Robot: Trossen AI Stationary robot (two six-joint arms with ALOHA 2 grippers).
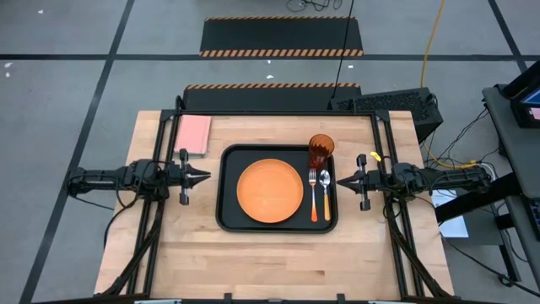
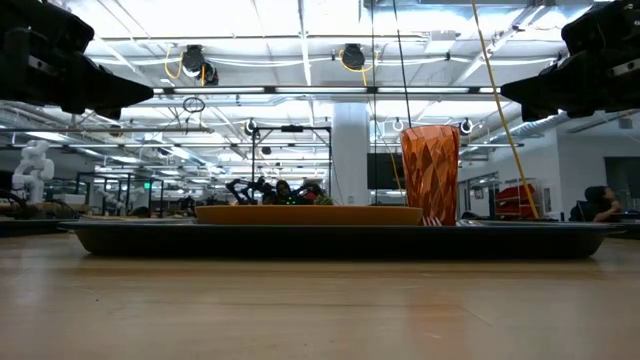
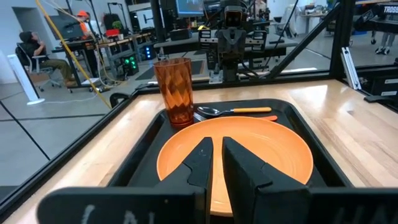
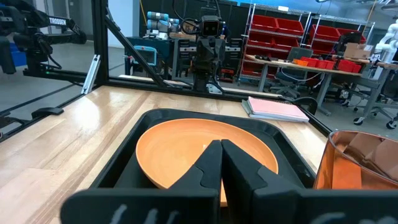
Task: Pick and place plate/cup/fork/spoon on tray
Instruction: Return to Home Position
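The black tray [image 1: 226,192] lies at the table's middle. On it rests the orange plate [image 1: 270,191], flat on its base. The dark-orange cup [image 1: 321,150] stands upright in the tray's far right corner. Beside the plate, along the tray's right side, lie the fork [image 1: 313,194] and the spoon [image 1: 326,196], handles toward the near edge. My left gripper [image 1: 207,176] hovers level just left of the tray, a narrow gap between its fingertips [image 3: 217,152]. My right gripper [image 1: 340,179] hovers level just right of the tray, shut [image 4: 221,152]. Neither holds anything.
A pink rectangular pad [image 1: 193,134] lies on the table at the far left, outside the tray. A dark box [image 1: 384,105] sits at the table's far right edge. Bare wood stretches along the near edge [image 1: 278,262]. People sit in the room beyond the table.
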